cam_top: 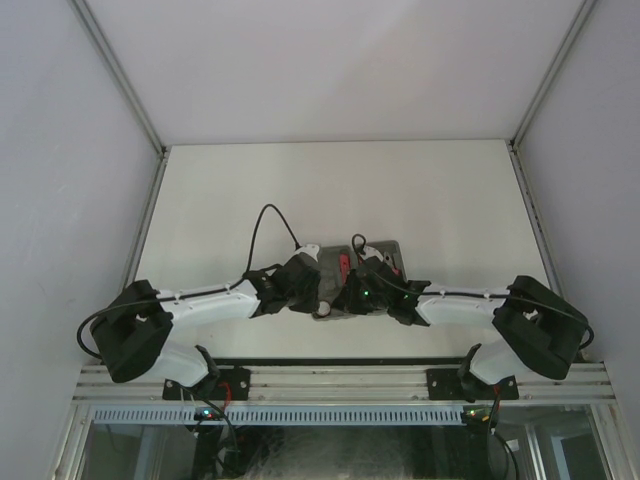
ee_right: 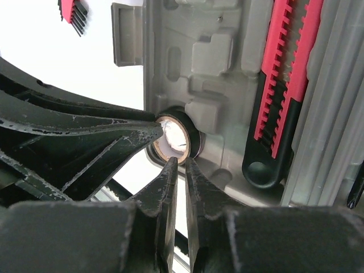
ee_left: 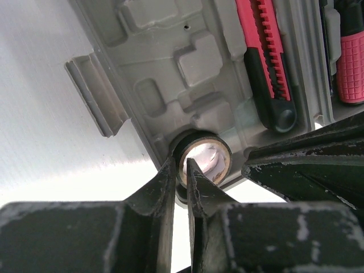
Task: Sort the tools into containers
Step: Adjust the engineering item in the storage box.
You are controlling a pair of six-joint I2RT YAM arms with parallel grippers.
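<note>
Plainly the small dark ring (ee_left: pixel 205 159) is the piece in hand. It sits in the near corner recess of the grey tray (ee_left: pixel 153 34), with its pale bore turned toward both wrist cameras. It looks light, stiff and hollow, with a smooth outer wall that could slip or let it roll off. The sound hold is probably across the wall, one finger in the bore and one outside, rather than around the whole hoop.

The left end effector (ee_left: pixel 181 168) seems clenched on just that spot, its narrow gap straddling the ring's left wall. The right end effector (ee_right: pixel 180 165) is drawn almost together at the ring's lower rim. Whether it nips the rim or only rests beside it, I cannot tell.

Counted outward from the tray's corner:
- One ring.
- One long serrated red-and-black tool (ee_left: pixel 267 57), lying in the recess right of the ring.
- One knurled red grip (ee_left: pixel 350 62), further right at the tray's far side.
- One small red-and-black piece (ee_right: pixel 71 14), part of the left arm's wrist.

Only one tray face with its moulded recesses shows clearly. From above, the arms cover most of the grey slab.
</note>
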